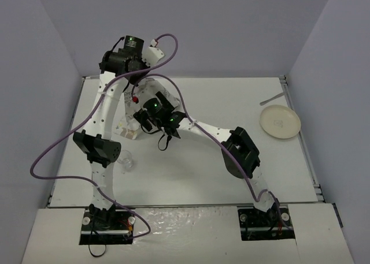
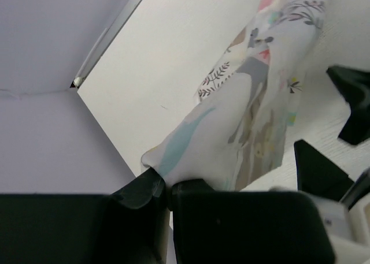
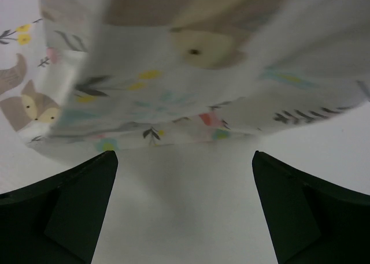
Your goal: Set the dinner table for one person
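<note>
The white animal-and-leaf printed cloth [image 1: 128, 127] is lifted at one corner above the far left of the off-white dinner table [image 1: 231, 102]. My left gripper [image 2: 162, 189] is shut on that corner, and the cloth [image 2: 254, 102] hangs down from it to the table. In the top view the left gripper [image 1: 136, 82] is raised near the back edge. My right gripper [image 3: 185, 183] is open and empty, raised above the table, facing the cloth's raised edge [image 3: 173, 73]. In the top view it [image 1: 143, 122] overlaps the cloth. Its black fingers [image 2: 317, 168] show in the left wrist view.
A clear glass [image 1: 126, 158] stands by the left arm, near the cloth. A cream plate [image 1: 280, 121] lies at the right edge, with a grey utensil [image 1: 272, 99] just behind it. Metal rails and grey walls border the table.
</note>
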You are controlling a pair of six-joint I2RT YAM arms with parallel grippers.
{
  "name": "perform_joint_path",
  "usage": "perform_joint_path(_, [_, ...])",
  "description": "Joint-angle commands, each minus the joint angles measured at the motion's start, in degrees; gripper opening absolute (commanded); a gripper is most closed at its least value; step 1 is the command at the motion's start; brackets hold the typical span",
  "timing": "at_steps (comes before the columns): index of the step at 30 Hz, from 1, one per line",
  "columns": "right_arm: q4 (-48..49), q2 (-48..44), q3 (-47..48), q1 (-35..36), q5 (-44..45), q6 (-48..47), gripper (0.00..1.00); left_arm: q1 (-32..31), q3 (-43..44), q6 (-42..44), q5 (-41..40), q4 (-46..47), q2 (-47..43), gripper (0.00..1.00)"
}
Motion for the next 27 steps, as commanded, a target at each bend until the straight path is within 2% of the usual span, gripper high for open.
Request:
perform_joint_path(1, [3.1, 1.1, 3.9, 3.2, 7.0, 2.6, 1.00, 3.8, 2.4, -3.1, 2.4, -0.7, 0.7, 0.00])
perform_joint_path(5, [2.6, 3.8, 7.0, 3.7, 10.3, 3.5, 1.00, 6.4, 3.6, -2.7, 3.8, -0.9, 3.0, 0.00])
perform_joint_path(10, [3.1, 7.2, 9.0, 3.8, 13.7, 4.1, 1.00, 6.6, 5.2, -2.7, 6.0, -2.0, 5.3, 0.00])
perform_joint_path(20, [5.2, 6.1, 13.2, 5.9, 20.0, 5.1, 1.00, 6.0, 5.7, -2.4, 5.7, -3.3, 5.3, 0.00])
perform_joint_path(24, [5.5, 5.6, 14.0, 9.1, 22.2, 5.2, 1.00, 4.6, 6.7, -1.7, 12.9, -6.0, 2.1, 0.00])
perform_joint_path(27, [5.5, 5.6, 14.8, 12.5, 26.9, 5.7, 1.00, 3.9, 7.6, -2.4, 15.0, -6.2, 0.0, 0.00])
